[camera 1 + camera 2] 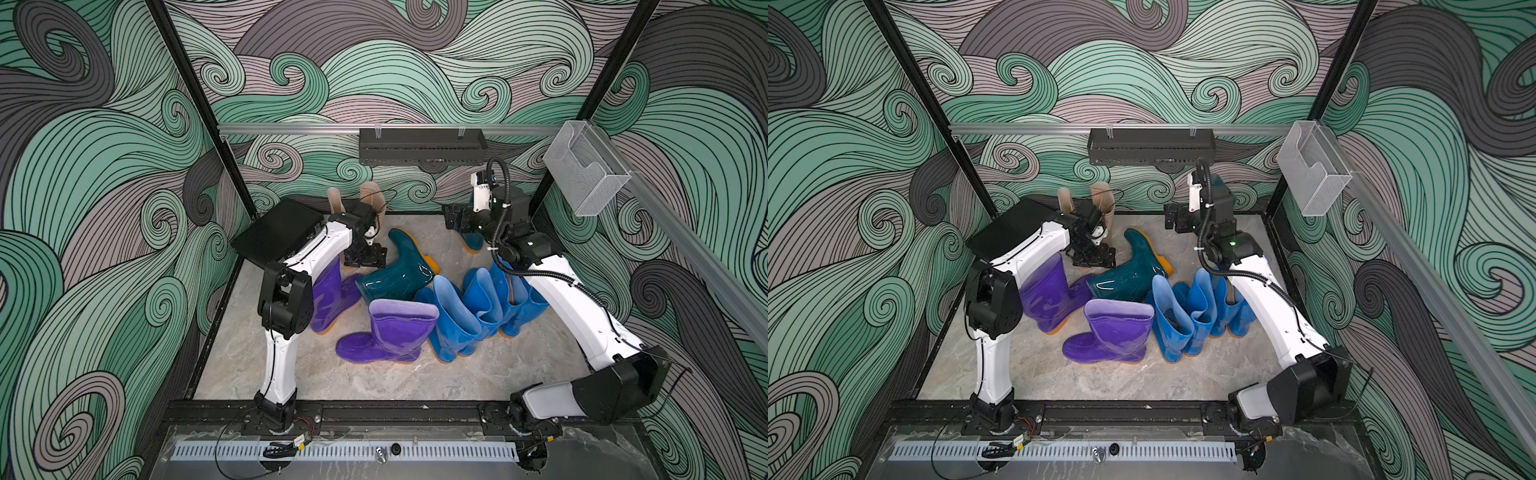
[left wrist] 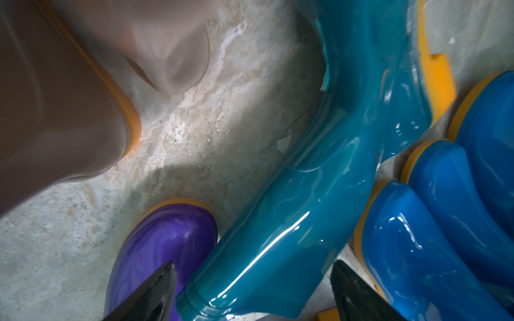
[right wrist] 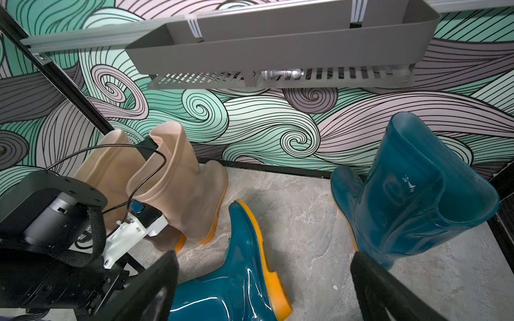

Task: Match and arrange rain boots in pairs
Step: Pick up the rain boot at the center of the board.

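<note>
This is a robot test cell in a laboratory, not a home. The stone-look floor panel [image 1: 374, 382] is closed in behind and at both sides by printed wave-pattern walls [image 1: 374, 62], held by black frame posts [image 1: 191, 83]. Two robot arms [image 1: 282, 361] are bolted to a black rail [image 1: 399, 410] at its front edge. An aluminium rail [image 1: 291, 129] above its back edge carries a dark slotted tray [image 1: 422, 145].
</note>
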{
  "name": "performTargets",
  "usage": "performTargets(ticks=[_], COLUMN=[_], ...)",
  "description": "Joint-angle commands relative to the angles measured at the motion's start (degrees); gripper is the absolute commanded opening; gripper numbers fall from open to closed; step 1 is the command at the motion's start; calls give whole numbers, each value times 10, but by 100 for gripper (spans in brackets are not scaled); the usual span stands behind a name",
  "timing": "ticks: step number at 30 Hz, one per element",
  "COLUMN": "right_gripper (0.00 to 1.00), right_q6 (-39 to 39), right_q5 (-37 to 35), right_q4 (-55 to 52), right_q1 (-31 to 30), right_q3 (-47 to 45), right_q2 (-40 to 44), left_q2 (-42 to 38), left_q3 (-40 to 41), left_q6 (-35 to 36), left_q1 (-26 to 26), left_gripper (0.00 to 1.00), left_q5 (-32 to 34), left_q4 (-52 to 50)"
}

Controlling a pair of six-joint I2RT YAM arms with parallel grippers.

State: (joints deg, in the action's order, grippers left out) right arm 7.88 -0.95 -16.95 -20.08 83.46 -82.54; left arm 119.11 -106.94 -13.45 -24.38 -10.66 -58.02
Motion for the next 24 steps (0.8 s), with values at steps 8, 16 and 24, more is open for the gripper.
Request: performTargets(ticks=[8,16,24], right_gripper=[96,96,95], right_q6=[-29,-31,-41], right_q5=[18,14,22], right_q4=[-8,0,0], right_q1=[-3,-1,-2], right_q3=[37,25,12], right_q2=[-47,-34,-6], left_q2=[42,22,-4], left_q3=[31,36,-59], left_q6=[17,16,-22], left_q1=[8,8,5], left_gripper=[79,32,0], left_q5=[-86,-106,-134], left_q4=[-17,-2,-6])
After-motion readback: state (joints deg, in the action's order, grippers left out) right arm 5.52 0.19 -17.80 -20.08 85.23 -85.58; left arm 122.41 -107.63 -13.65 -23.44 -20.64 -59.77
